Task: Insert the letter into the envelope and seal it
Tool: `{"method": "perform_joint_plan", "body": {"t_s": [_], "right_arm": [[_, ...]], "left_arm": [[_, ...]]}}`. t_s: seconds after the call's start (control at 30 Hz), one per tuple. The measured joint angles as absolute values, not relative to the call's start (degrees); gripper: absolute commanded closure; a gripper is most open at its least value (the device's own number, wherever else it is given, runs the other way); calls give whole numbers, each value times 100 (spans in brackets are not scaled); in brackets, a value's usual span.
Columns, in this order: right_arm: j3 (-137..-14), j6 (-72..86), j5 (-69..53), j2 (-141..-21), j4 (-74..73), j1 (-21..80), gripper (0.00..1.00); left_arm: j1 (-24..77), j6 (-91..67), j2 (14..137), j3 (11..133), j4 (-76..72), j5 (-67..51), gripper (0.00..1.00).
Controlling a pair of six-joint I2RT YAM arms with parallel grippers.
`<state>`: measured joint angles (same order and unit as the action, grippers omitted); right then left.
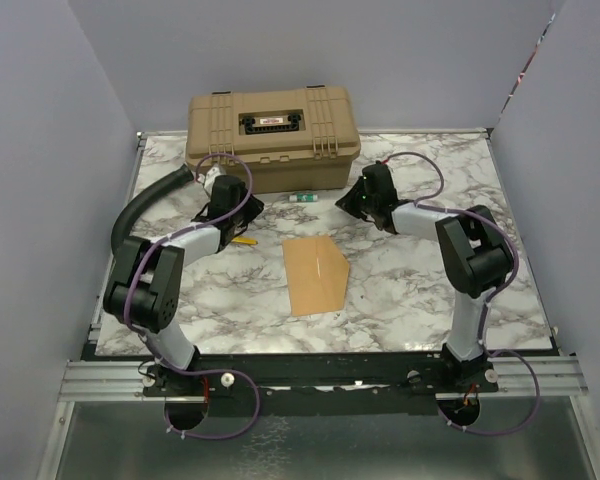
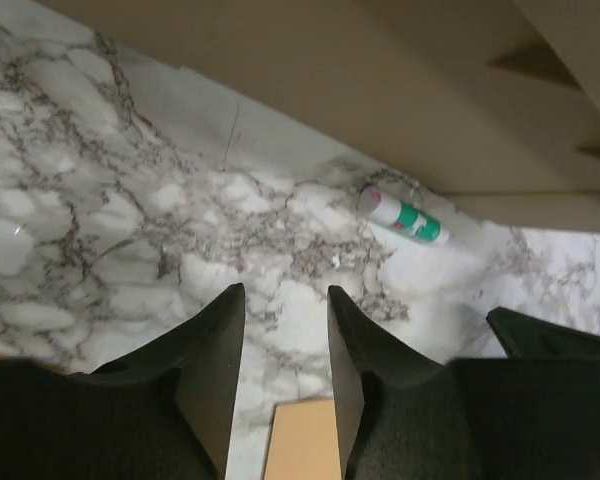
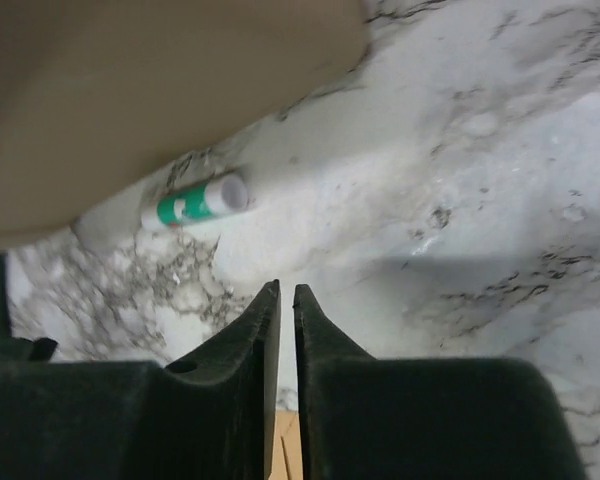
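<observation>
1. Between both arms, the envelope (image 1: 315,275) lies flat on the table (image 1: 430,300), long axis running near-to-far; no separate letter shows.
2. Left gripper (image 2: 285,295) gapes empty; right gripper (image 3: 286,290) is nearly pinched, empty.
3. Both point beyond it, about equally near.

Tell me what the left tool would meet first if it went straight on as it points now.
Either the bare marble table or the tan case beyond it; which the left tool would touch sooner can't be told, since depth is unclear.
</observation>
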<state>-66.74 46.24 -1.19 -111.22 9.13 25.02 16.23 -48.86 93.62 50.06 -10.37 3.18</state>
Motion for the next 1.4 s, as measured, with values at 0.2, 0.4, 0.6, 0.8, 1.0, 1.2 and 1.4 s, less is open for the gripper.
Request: {"method": "perform_joint_plan", "body": {"t_s": [0.2, 0.4, 0.6, 0.8, 1.0, 1.2, 1.4], "right_arm": [[-6871, 5861, -357, -11749, 1116, 2309, 92], [-7262, 6687, -604, -12189, 1081, 2318, 92], [-7293, 7428, -716, -12296, 1090, 2241, 93], [-7338, 7583, -847, -12350, 1103, 2163, 94], [-7634, 7601, -1192, -12589, 1066, 2086, 95], [-7677, 7669, -1347, -12661, 1131, 2045, 95], [-7870, 7456, -1584, -12796, 1243, 2016, 95]], "left_arm": [[1717, -5360, 10167, 5247, -1822, 757, 66], [1957, -5583, 10873, 5500, -2449, 1214, 67], [2222, -5743, 11336, 5572, -2982, 1579, 75], [2344, -5922, 11577, 5570, -3374, 1835, 94], [2340, -6086, 11780, 5570, -3745, 1988, 96], [2342, -6167, 12060, 5693, -4084, 1992, 96], [2351, -5981, 12136, 5675, -4473, 1570, 96]]}}
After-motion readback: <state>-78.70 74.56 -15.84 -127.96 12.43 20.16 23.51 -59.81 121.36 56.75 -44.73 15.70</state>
